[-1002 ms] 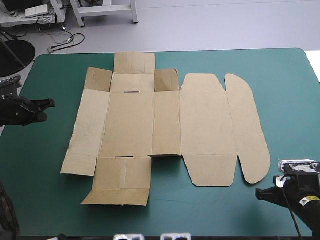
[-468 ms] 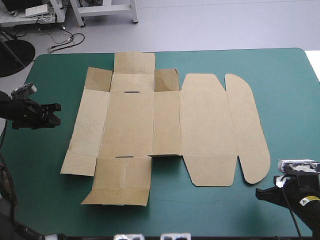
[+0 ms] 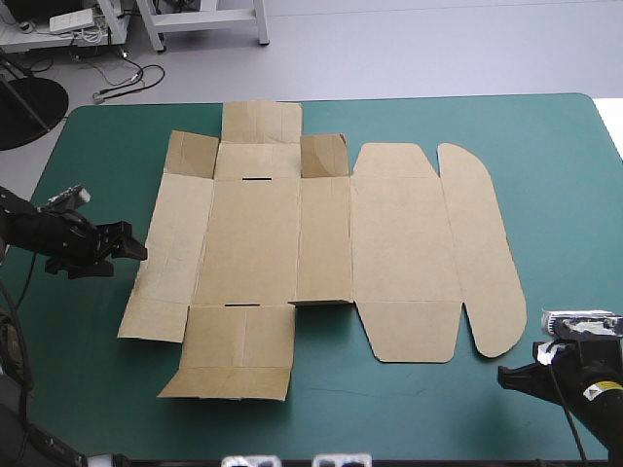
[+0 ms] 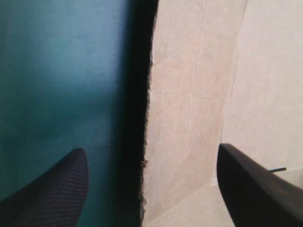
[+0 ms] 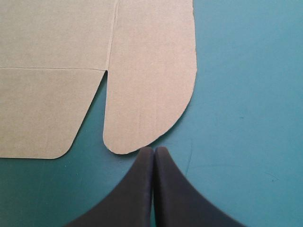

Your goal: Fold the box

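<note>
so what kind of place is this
Probably a robot lab workbench: a table with a teal-green cover, a brown box lying flat on it, the left end effector open at the box's edge and the right end effector shut.

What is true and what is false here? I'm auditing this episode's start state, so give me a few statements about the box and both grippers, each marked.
1. The box lies spread out as a cut sheet on the teal-green cover. True.
2. The left gripper is clamped on the box. False: its fingers stand apart, with the box's left edge showing between them.
3. The right gripper is shut, its tip by the rounded flap. True.
4. The rounded flap is at the box's left end. False: it is at the right end, on the right gripper's side.
</note>
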You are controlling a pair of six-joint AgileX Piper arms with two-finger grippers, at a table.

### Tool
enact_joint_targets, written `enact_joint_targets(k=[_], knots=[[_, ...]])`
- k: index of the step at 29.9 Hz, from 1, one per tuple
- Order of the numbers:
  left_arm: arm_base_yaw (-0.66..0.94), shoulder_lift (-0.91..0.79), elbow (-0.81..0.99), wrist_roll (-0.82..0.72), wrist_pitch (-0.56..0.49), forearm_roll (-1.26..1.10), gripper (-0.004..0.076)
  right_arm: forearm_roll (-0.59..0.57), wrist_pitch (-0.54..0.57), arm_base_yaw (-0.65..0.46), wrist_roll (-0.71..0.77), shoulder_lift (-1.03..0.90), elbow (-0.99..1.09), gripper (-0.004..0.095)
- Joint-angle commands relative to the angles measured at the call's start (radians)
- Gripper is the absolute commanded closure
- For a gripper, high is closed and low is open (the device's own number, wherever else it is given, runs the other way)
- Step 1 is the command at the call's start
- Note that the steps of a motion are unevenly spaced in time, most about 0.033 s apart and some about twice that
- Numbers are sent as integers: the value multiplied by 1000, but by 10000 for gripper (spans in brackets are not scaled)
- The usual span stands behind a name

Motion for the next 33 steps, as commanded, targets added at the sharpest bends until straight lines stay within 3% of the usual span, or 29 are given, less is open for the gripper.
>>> enact_joint_targets(k=[1, 17, 25, 33], knots=[[-4, -40, -1, 49, 73, -92, 178, 13, -50, 1, -5, 7, -25, 928], [-139, 50, -1, 35, 46, -62, 216, 15, -47, 1, -5, 7, -25, 928], [-170, 54, 3, 35, 29, -175, 225, 15, -47, 1, -5, 7, -25, 928], [-229, 68, 36, 38, -17, -166, 308, 15, -47, 1, -5, 7, -25, 928]])
